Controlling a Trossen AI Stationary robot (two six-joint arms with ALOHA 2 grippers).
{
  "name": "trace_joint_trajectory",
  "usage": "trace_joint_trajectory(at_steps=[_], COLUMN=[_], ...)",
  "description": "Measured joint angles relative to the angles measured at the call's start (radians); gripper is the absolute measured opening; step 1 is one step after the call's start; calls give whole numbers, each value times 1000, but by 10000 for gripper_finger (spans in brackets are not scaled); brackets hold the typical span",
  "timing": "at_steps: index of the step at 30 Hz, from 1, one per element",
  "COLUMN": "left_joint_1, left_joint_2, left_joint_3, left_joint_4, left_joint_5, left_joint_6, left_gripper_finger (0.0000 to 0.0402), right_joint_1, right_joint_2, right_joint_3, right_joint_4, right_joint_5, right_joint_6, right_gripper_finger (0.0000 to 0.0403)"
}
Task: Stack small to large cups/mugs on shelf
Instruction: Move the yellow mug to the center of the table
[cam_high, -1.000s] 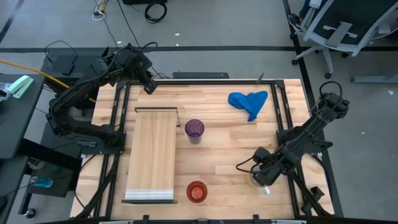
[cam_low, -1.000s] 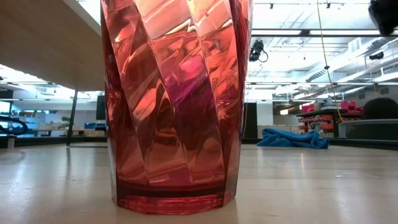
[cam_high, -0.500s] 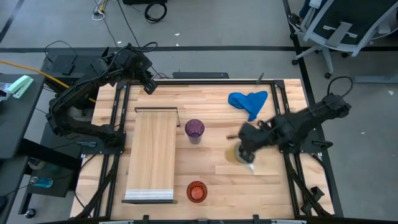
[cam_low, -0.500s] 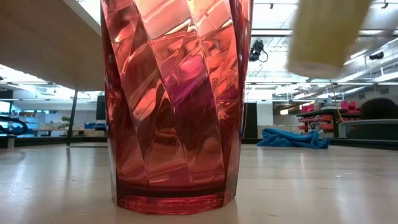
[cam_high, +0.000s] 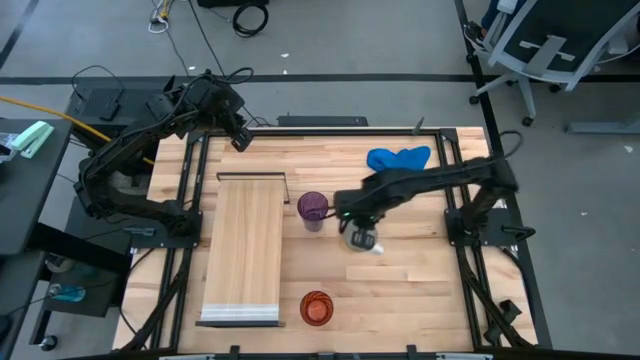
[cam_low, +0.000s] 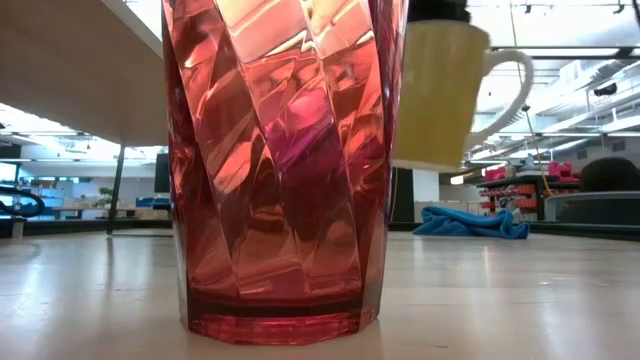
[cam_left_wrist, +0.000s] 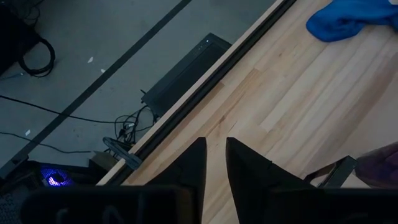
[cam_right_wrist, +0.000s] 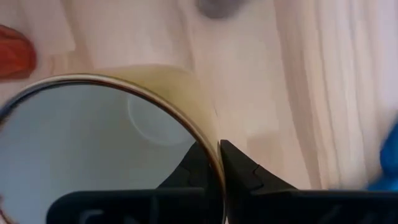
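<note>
The yellow mug hangs in my right gripper over the table's middle, just right of the translucent purple tumbler. In the low view the mug is upright and well above the tabletop. The orange-red cup stands on its base near the front edge and fills the low view. The pale wooden shelf lies left of the cups. My left gripper waits at the far left corner with its fingers nearly together and holds nothing. My right gripper holds the mug by its rim wall, with one finger inside the mug and one outside. The fingers come from above and point down. The mug hangs upright and clear of the table, with its handle sticking out sideways.
A crumpled blue cloth lies at the far right of the table. A dark metal frame stands at the shelf's far end. Bare tabletop lies between the orange-red cup and the right edge.
My right gripper has carried the mug from the near right of the table toward the left and far side. It has lifted the mug clear and brought it up beside the purple tumbler. The mug has stayed upright.
</note>
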Motion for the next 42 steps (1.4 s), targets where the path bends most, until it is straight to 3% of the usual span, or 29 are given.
trace_joint_trajectory(at_steps=[8,15,27,42], left_joint_1=[0,0,0,0], left_joint_2=[0,0,0,0], left_joint_3=[0,0,0,0], left_joint_4=[0,0,0,0], left_joint_5=[0,0,0,0], left_joint_6=[0,3,10,11], left_gripper_finger=[60,61,52,47], right_joint_1=[-8,-15,-12,43], right_joint_2=[224,351,434,405], right_joint_3=[247,358,383,378], right_joint_4=[-14,-25,17,48], right_joint_5=[-24,-50,-50,-26], right_joint_6=[-169,-269,-327,-334], right_gripper_finger=[19,19,19,19])
